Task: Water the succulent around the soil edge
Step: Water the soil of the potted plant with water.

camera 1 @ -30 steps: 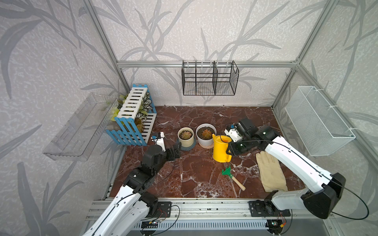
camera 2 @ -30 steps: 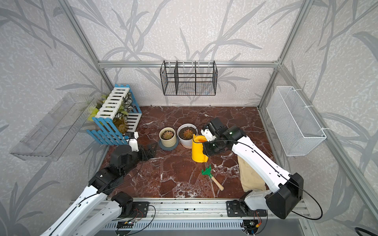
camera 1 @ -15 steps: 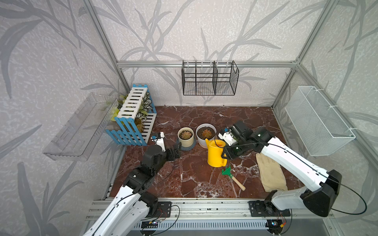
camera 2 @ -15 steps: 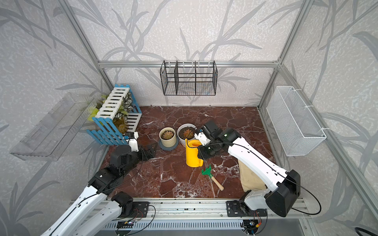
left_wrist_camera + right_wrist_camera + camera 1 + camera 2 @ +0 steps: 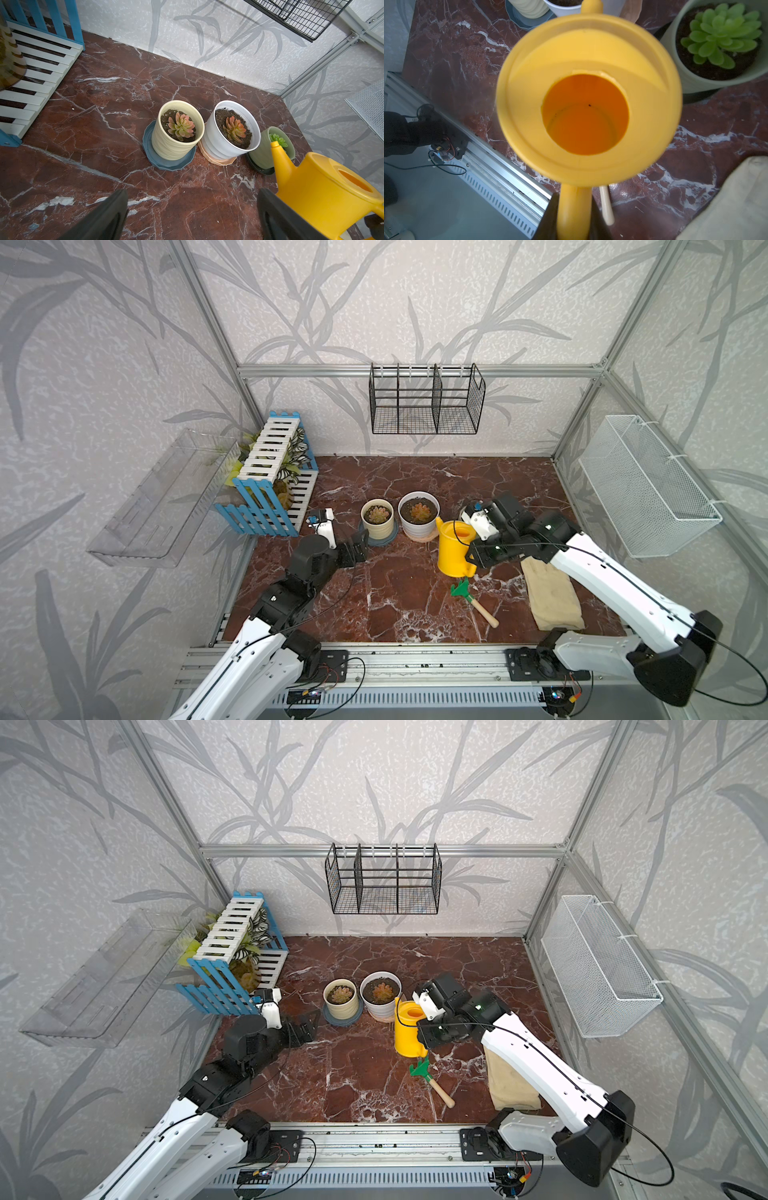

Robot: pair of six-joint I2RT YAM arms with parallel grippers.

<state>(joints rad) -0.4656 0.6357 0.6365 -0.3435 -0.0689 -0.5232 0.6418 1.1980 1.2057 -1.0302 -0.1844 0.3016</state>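
Planter (image 5: 270, 452) of blue and white slats at far left. Next, left gripper (image 5: 192, 192), jaws spread wide, holding nothing, high over red marble table (image 5: 399, 605), facing a row of pots. Cream pot (image 5: 170, 145) with pinkish rosette, then white pot (image 5: 220, 145) with orange rosette just beside it. Yellow watering can (image 5: 455, 549), upright, spout toward white pot. Right gripper (image 5: 574, 216) clamped tight on its handle. Just beside the can, the succulent (image 5: 720, 35): bright green rosette in sage pot, ringed by dark soil edge (image 5: 704, 69), hidden beneath right arm in both top views. Farther right, green hand rake (image 5: 473, 603) and beige glove (image 5: 552, 597), lying flat.
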